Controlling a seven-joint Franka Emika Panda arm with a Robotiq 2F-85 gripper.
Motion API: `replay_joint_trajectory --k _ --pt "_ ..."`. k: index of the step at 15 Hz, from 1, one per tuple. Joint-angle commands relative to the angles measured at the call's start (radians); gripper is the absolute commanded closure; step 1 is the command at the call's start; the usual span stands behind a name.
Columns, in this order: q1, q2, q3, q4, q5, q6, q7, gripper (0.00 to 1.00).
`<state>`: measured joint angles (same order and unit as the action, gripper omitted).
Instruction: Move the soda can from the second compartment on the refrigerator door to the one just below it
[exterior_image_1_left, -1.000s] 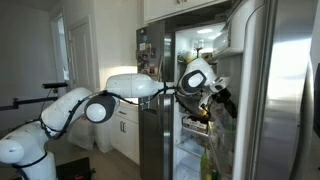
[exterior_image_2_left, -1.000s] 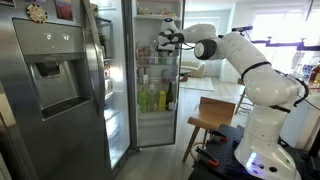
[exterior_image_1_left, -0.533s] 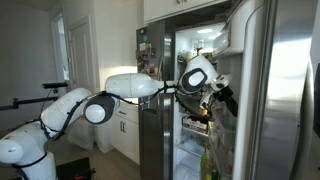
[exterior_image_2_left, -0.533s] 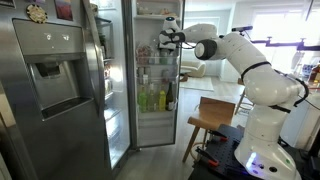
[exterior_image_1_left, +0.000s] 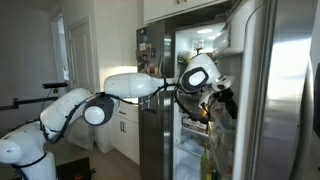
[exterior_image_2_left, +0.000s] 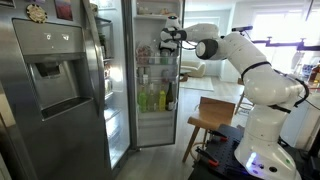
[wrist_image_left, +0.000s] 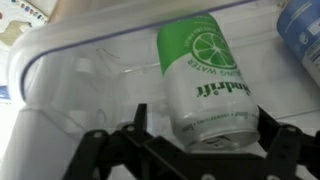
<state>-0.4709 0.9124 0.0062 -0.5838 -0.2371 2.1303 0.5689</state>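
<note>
Tool (wrist_image_left: 200, 125) shifted slightly (spread), straddling soda can (wrist_image_left: 205, 75)

Soda can (wrist_image_left: 205, 85): glossy metal. Bin (wrist_image_left: 90, 90): clear smooth plastic. Fridge door (exterior_image_1_left: 285, 100): brushed st. steel.

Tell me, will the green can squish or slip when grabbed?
Probably slippery: the soda can looks glossy. Squeezed hard, its wall might dent. Being round, it could roll if tipped, though the clear bin hems it in.

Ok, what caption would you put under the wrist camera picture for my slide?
Open gripper with a finger either side of the green can in the clear door bin.
</note>
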Motion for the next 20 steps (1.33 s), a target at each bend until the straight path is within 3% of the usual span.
replay_joint_trajectory --k 1,2,3,5,8,14,20 --pt "-0.010 0.009 0.021 0.042 0.023 -0.047 -0.033 0.00" --pt "-0.011 0.009 0.024 0.043 0.022 -0.048 -0.032 0.01" --pt "-0.013 0.009 0.027 0.044 0.022 -0.048 -0.032 0.26" --pt "-0.013 0.010 0.027 0.045 0.020 -0.049 -0.031 0.29" --pt "-0.010 0.009 0.026 0.047 0.017 -0.049 -0.030 0.51" --pt "0.002 0.006 0.018 0.040 0.003 -0.033 -0.021 0.52" --pt "0.061 -0.019 0.013 0.015 -0.016 -0.006 -0.006 0.52"
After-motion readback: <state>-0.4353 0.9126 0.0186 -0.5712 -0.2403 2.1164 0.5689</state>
